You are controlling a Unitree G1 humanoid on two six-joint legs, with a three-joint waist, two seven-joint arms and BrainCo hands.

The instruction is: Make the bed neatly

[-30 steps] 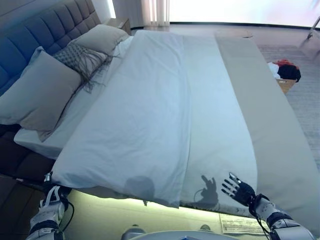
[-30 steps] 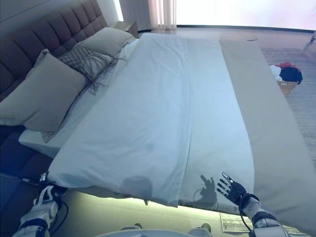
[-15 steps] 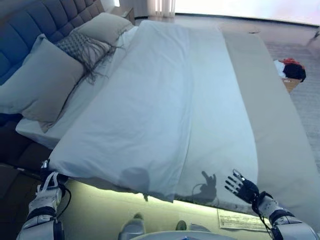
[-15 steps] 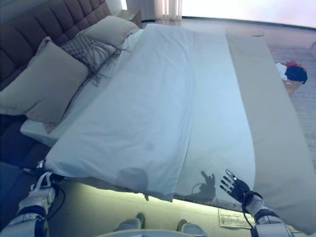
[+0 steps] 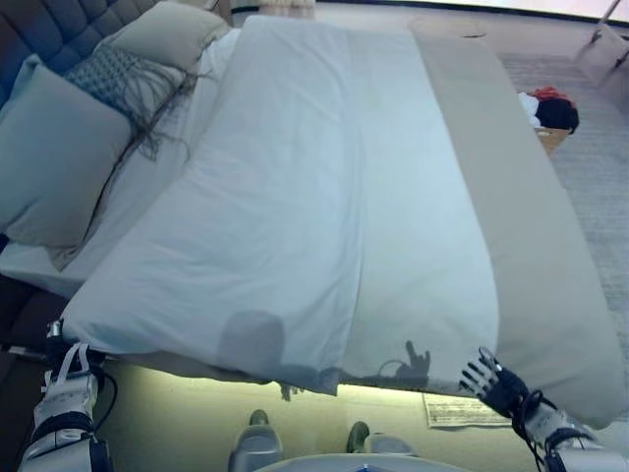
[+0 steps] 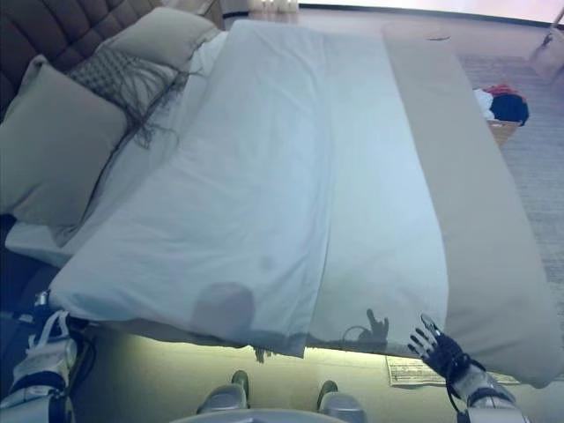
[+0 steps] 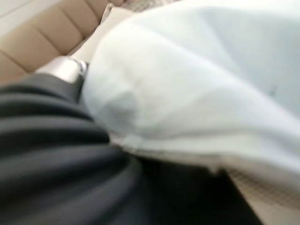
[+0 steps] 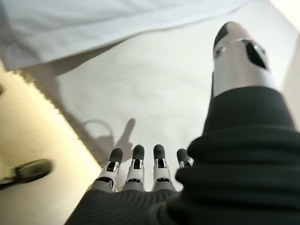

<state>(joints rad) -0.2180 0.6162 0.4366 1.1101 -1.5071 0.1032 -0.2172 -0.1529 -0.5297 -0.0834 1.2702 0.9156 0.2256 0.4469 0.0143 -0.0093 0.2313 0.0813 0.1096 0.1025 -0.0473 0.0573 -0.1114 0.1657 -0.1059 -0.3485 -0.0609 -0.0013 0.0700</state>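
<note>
Beside duvet (image 5: pixel 295 197) edge, right hand (image 5: pixel 499 385) spread

The bed (image 5: pixel 550 324) carries a pale blue duvet (image 5: pixel 285 197) spread along its length, with a beige cover (image 5: pixel 511 197) across the foot end. At the head lie a large pillow (image 5: pixel 44 162), a fringed grey cushion (image 5: pixel 123 84) and another pillow (image 5: pixel 172 34).

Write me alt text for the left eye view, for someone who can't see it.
A bed seen from its side, covered by a pale blue duvet with a beige blanket alongside it and pillows at the headboard end. The robot's left hand is at the duvet's near corner; its right hand, fingers spread, hovers by the bed's edge.
</note>
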